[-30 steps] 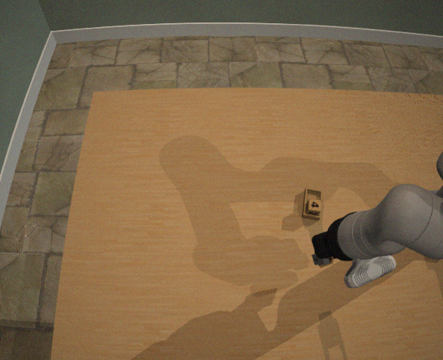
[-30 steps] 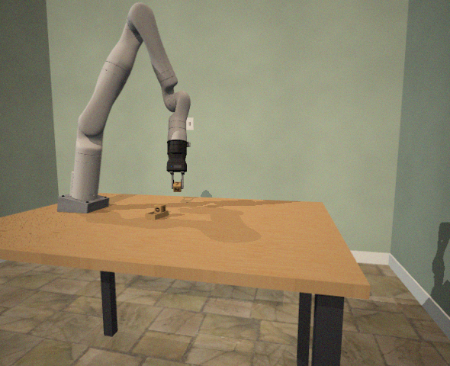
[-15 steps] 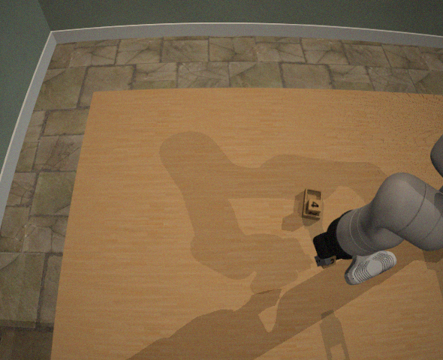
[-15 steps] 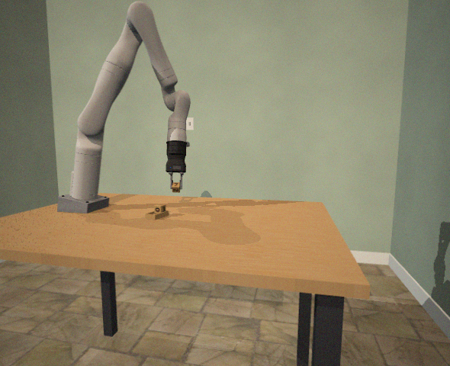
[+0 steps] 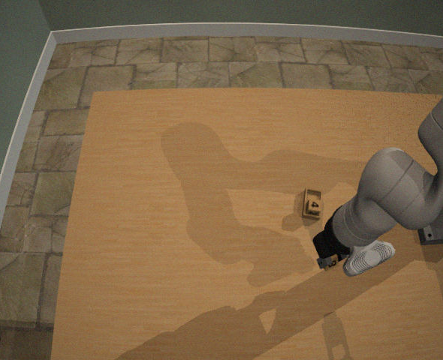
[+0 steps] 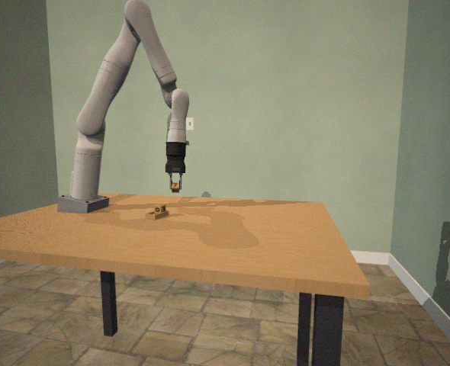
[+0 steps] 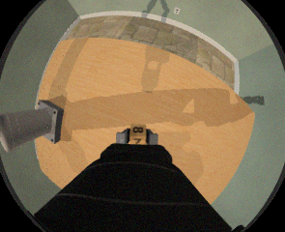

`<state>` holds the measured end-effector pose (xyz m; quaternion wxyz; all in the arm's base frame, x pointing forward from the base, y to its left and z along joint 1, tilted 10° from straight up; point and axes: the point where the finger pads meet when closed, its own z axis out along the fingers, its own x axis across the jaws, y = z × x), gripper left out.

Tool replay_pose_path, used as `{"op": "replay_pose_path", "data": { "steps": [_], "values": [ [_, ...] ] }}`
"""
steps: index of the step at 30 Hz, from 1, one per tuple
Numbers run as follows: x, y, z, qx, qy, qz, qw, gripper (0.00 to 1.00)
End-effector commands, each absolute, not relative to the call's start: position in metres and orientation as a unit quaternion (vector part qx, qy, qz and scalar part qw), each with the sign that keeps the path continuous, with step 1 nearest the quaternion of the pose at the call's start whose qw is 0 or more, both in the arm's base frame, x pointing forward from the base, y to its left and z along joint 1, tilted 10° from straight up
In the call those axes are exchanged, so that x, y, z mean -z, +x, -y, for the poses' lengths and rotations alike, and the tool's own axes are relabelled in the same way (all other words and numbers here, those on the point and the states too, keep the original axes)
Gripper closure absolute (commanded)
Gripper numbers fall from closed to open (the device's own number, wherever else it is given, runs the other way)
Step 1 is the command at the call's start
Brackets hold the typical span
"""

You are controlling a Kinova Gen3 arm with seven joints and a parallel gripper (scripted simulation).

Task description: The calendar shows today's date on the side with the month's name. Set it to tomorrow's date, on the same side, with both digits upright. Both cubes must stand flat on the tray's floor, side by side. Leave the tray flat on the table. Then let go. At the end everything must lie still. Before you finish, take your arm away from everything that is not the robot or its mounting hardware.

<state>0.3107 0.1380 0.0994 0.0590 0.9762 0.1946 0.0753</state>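
The tray (image 5: pixel 311 195) (image 6: pixel 154 216) stands on the table. One wooden cube (image 5: pixel 314 205) (image 6: pixel 160 208) stands in the tray's near half in the top view, with a 4 on top; in the exterior view a 0 shows on one side. The tray's other half is empty. My gripper (image 5: pixel 332 262) (image 6: pixel 175 186) (image 7: pixel 137 133) is shut on the other cube and holds it in the air above the table, away from the tray. This held cube (image 6: pixel 175 184) (image 7: pixel 138 130) shows what looks like an 8 in the wrist view and a 7 on the side below it. The month's side cannot be read.
The table (image 5: pixel 136 116) (image 6: pixel 288 236) carries the arm's base (image 6: pixel 82 203) (image 7: pixel 52 121), which stands beyond the tray from the open table side. The arm reaches over the table close beside the tray in the top view. Its shadows cross the table.
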Motion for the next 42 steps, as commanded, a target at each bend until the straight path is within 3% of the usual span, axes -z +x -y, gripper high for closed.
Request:
{"op": "replay_pose_path", "data": {
  "steps": [1,42],
  "values": [
    [-0.1010,0.3147,-0.1313,-0.077,0.978,-0.183,0.055,0.43],
    [-0.1055,0.3215,-0.1300,-0.082,0.979,-0.187,0.007,0.43]
  ]
}}
